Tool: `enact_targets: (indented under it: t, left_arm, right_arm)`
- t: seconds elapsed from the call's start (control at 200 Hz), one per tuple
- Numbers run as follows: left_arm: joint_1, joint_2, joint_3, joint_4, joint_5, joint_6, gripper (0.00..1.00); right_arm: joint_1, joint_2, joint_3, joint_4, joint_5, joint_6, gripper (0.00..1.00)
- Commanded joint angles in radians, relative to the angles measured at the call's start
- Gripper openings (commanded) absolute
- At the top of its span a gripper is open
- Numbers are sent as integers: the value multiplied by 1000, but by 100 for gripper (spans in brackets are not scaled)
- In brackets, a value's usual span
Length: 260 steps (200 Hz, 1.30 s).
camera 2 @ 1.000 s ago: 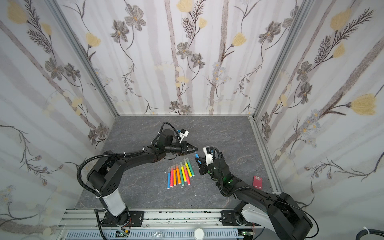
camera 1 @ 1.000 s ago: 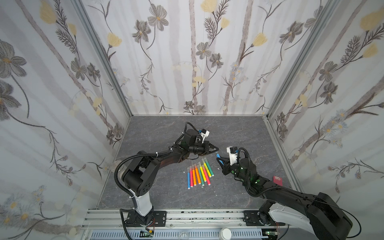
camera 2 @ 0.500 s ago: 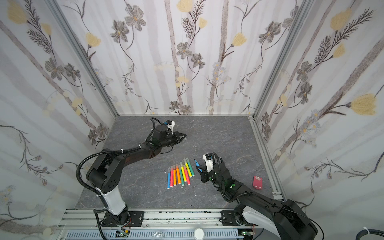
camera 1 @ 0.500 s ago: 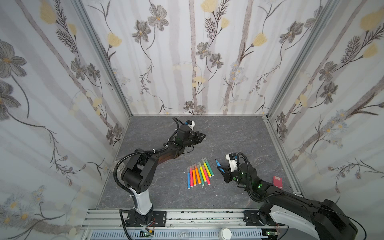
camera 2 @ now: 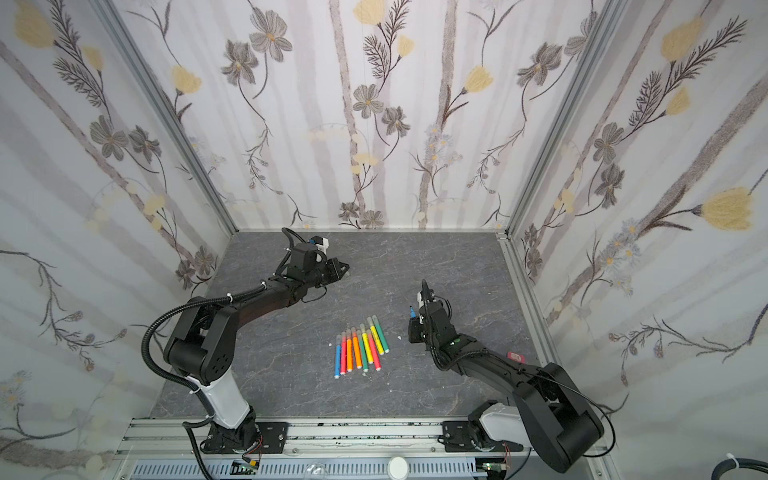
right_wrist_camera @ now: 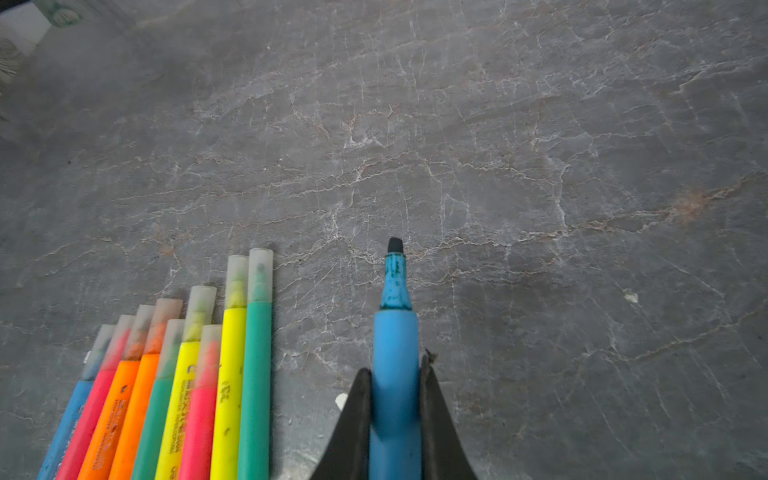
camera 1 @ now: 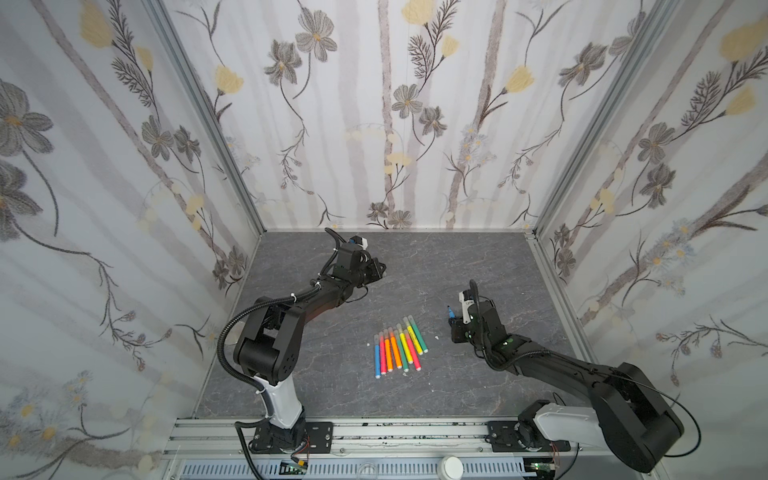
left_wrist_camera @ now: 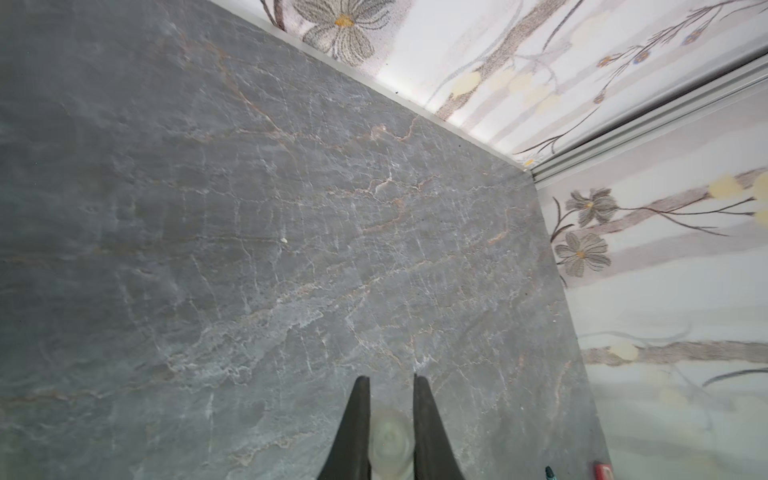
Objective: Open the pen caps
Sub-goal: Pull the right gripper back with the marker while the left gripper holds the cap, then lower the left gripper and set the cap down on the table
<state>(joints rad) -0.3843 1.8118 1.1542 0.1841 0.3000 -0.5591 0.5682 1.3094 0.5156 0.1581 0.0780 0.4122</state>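
Right wrist view: nearest the front rail, a row of nine pens [right_wrist_camera: 187, 395] lies flat on the desk [right_wrist_camera: 540, 166]. Their barrels touch and their frosted caps [right_wrist_camera: 260, 274] are all on, so most of the job is still to do. Just beside the row, the right tool [right_wrist_camera: 395, 370] is pinching a blue pen [right_wrist_camera: 395, 332] by its barrel. The pen's dark tip [right_wrist_camera: 395, 246] is bare and points away over open desk. Farther back, near the far left of the desk in both top views, the left tool [camera 1: 379, 268] is holding up a cap [left_wrist_camera: 390, 436], which shows blurred between the fingers in the left wrist view. The cap looks smooth and round, so I judge it could squirt out of so narrow a pinch, or roll off once released. The wet tip could smear the desk if the pen is lowered nose-first. A careless set-down so close to the row might knock the outer green pen [right_wrist_camera: 254, 374] and scatter the line, or mix the opened pen in with the capped ones. A second ago the two tools were close together above the far end of the row. Since then the left tool has swung away toward the back wall with the cap, and the right tool has drawn back with the pen and dropped lower beside the row. The row itself has not shifted.
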Motion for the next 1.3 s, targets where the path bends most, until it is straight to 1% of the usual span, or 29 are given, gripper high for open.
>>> enact_targets:
  t: [0.0, 0.125, 0.14, 0.18, 0.43, 0.6, 0.739, 1.039, 1.294]
  left_arm:
    - [7, 50, 61, -168, -69, 106, 0]
    - [7, 132, 132, -248, -65, 127, 0]
    - [7, 143, 165, -256, -65, 129, 0]
    - [7, 170, 192, -276, -64, 133, 0]
    - [8, 285, 327, -387, -94, 152, 0]
    - [9, 345, 398, -443, -99, 160, 0]
    - [10, 381, 428, -457, -99, 158, 0]
    - [15, 417, 449, -456, -99, 150, 0]
    - [18, 435, 449, -446, -87, 146, 2]
  right_arm:
    - [-5, 77, 58, -60, 24, -36, 0]
    - [-7, 156, 102, -66, 37, -40, 0]
    - [-8, 164, 107, -65, 39, -40, 0]
    - [-9, 182, 115, -66, 42, -40, 0]
    - [-7, 250, 152, -66, 44, -37, 0]
    - [-5, 261, 151, -64, 52, -36, 6]
    - [-4, 275, 152, -65, 60, -36, 11]
    - [-4, 280, 148, -66, 74, -36, 17]
    - [-3, 280, 141, -69, 80, -34, 27]
